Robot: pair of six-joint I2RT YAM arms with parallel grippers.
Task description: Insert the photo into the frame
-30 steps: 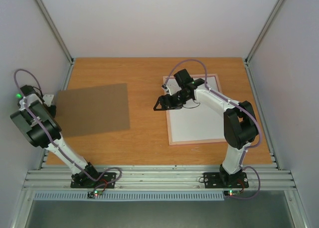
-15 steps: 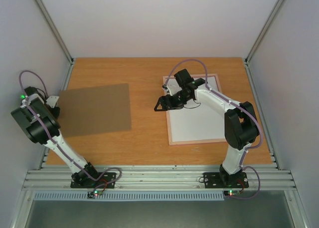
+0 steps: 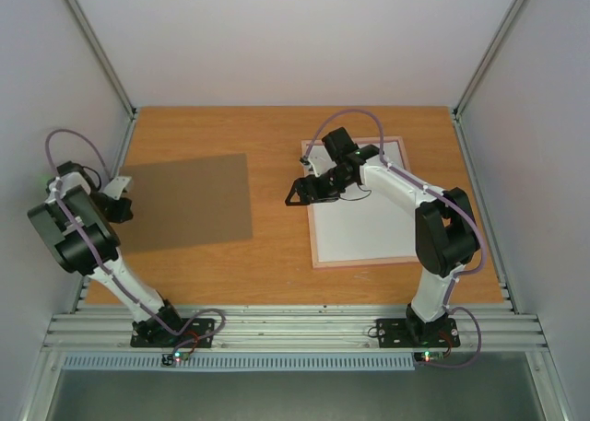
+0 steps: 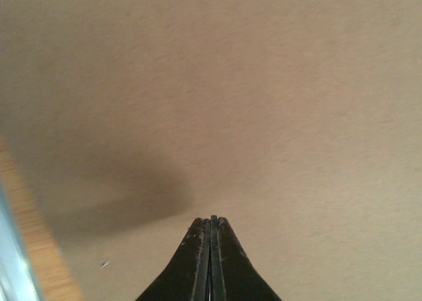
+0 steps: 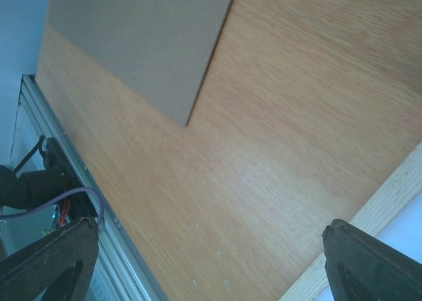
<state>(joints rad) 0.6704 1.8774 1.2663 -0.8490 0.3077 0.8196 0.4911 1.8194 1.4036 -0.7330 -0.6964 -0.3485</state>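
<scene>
Wood table (image 3: 277,246), pale walls (image 3: 295,43); frame (image 3: 365,263) prob. flat, R.

left gripper (image 4: 212,222) pinched, right gripper (image 5: 211,243) spread

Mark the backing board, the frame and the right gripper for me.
backing board (image 3: 184,203): top external view, middle of its brown face.
frame (image 3: 365,263): top external view, on its near pink rim.
right gripper (image 5: 211,242): right wrist view, midway between its open fingertips.
</scene>
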